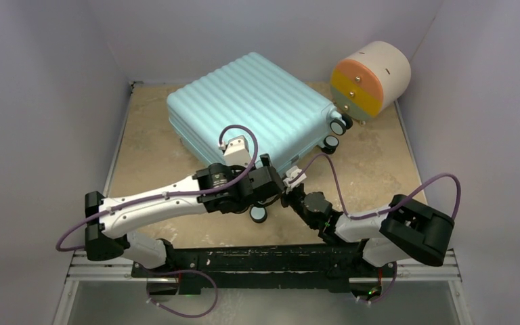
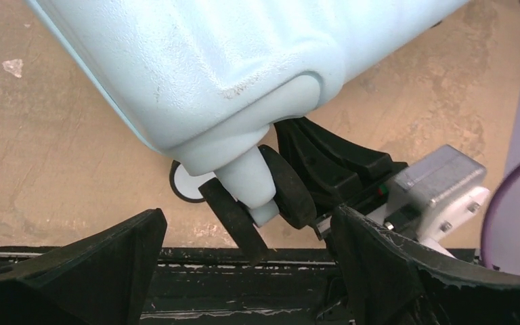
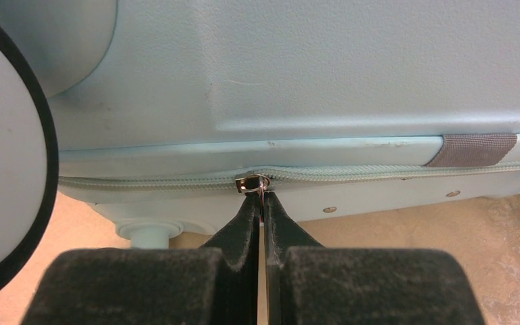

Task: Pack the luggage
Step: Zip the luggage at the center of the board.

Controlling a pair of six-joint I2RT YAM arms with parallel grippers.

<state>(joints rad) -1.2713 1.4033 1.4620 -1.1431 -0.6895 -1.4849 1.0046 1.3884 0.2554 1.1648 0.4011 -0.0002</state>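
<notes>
- Right gripper (image 3: 263, 203) sitting closest in the right wrist view, jaws pressed together, pinching the metal zipper pull (image 3: 255, 183).
- Pull hanging on the zipper track (image 3: 379, 172), which is running left to right along the side of the luggage (image 1: 250, 101).
- Grey fabric tab (image 3: 477, 149) crossing the seam to the right of the pull; black-rimmed white wheel (image 3: 7, 169) filling the left edge of that view.
- Left gripper (image 2: 247, 220) hovering at the luggage's near corner, fingers (image 2: 101, 264) spread wide, gripping nothing.
- In the left wrist view the pale teal corner is hanging over the gap between the fingers; the right arm's black gripper body is reaching in from the right, under that corner.
- Luggage lying flat and closed on the tan table (image 1: 149, 135), ribbed shell facing up, at the middle far part, wheels (image 1: 338, 126) pointing right.
- One more wheel (image 1: 258, 214) showing near, just below the left gripper in the top view.
- Round cream drawer unit (image 1: 369, 78) sitting in the far right corner, just beside the wheel end of the luggage, orange, yellow and green fronts facing left-near.
- Both arms reaching from the near edge and meeting at the luggage's near side.
</notes>
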